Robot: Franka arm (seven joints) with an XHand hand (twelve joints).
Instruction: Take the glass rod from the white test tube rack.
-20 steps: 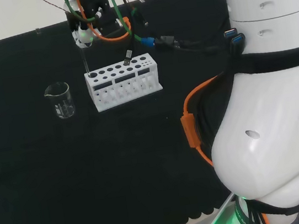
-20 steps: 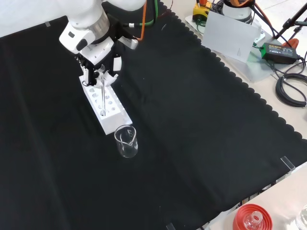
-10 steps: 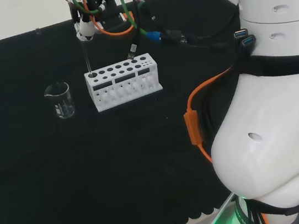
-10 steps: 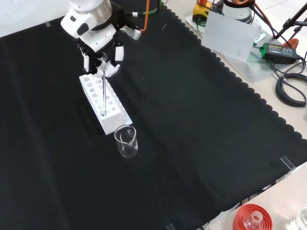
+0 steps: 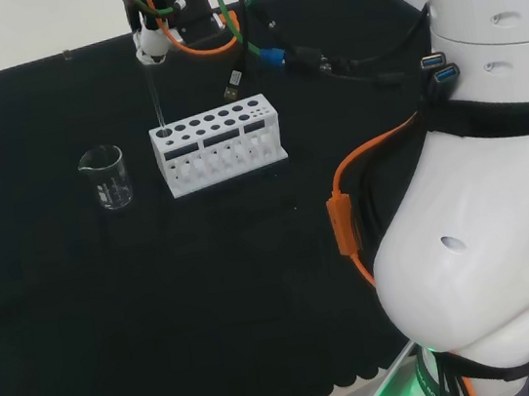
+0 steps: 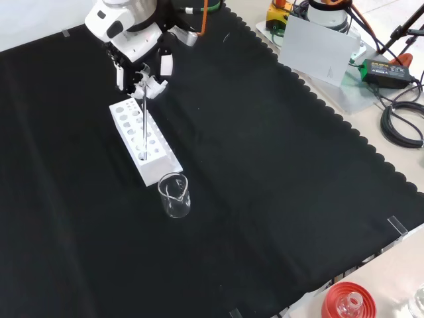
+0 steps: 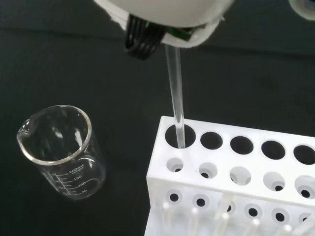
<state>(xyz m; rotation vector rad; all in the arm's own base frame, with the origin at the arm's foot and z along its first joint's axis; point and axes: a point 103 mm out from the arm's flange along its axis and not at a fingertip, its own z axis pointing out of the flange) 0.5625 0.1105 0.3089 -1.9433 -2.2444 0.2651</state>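
— looking at the front view, where do we find the hand?

— we find it above the far end of the white test tube rack, with its fingers curled round the top of the glass rod. in the head view the hand sits over the rack's left end, and the rod hangs straight down from it.

— is the rod free of the rack?

— not quite, as far as we see. in the wrist view the rod runs from the hand down into the corner hole of the rack, and its lower tip sits just inside that hole. so it is upright and nearly out, with the tip at the top plate.

— what else do we see on the surface?

— we see an empty glass beaker just beside the rack's near end in the front view, not touching it. in the head view the beaker stands to the left of the rack, and in the wrist view the beaker sits close to the rack's corner.
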